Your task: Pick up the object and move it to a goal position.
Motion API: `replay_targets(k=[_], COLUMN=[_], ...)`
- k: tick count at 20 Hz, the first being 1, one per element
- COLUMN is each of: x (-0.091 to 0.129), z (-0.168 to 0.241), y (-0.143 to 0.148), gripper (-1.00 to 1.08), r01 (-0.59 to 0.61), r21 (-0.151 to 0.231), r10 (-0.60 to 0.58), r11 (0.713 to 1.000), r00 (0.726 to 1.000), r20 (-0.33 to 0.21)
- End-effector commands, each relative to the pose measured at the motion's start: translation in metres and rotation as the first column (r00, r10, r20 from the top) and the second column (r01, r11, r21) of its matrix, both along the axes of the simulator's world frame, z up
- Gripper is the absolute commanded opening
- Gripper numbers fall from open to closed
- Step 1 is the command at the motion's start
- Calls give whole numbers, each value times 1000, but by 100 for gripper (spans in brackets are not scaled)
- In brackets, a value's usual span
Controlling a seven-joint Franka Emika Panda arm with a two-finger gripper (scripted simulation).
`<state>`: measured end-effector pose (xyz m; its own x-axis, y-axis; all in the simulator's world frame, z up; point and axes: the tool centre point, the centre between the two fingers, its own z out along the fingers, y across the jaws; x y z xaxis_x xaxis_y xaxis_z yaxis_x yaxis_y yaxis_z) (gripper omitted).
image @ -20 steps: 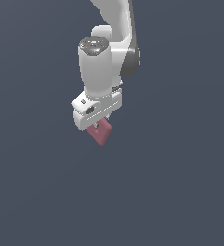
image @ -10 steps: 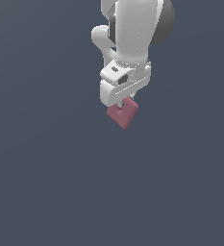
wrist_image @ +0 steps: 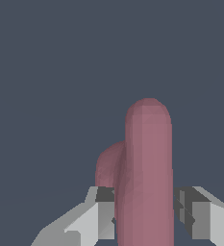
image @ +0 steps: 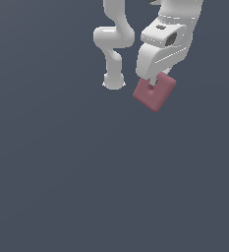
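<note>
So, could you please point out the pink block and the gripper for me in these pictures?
pink block (image: 157,96), exterior view, on its flat square face below the jaws.
pink block (wrist_image: 148,163), wrist view, on its rounded edge.
gripper (wrist_image: 144,209), wrist view, midway between its fingertips.

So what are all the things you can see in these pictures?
block: one, dusty pink-red, flat and square with rounded edges, held tilted between the gripper fingers, up off the floor, toward the exterior view's upper right.
floor: one, plain dark blue-grey, filling the whole background.
arm: one, white, jointed, its base standing on the floor near the top of the exterior view.
gripper: one, white with dark pads, closed on the block; in the wrist view a finger sits on each side of it.
</note>
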<state>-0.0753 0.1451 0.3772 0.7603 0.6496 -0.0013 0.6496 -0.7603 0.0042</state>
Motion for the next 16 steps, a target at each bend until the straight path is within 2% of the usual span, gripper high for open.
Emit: replay_targets(k=[1,8,16], x=[-6,-17,-20], z=[21,66,89], y=[23,73,98], gripper=[-100,-100,-100], r01=[1,2,3], r21=[0,3,4], r10=[-1,-2,-3], r11=[1000,1000,1000], r00=[1000,1000,1000], r20=[-1,-1,-2])
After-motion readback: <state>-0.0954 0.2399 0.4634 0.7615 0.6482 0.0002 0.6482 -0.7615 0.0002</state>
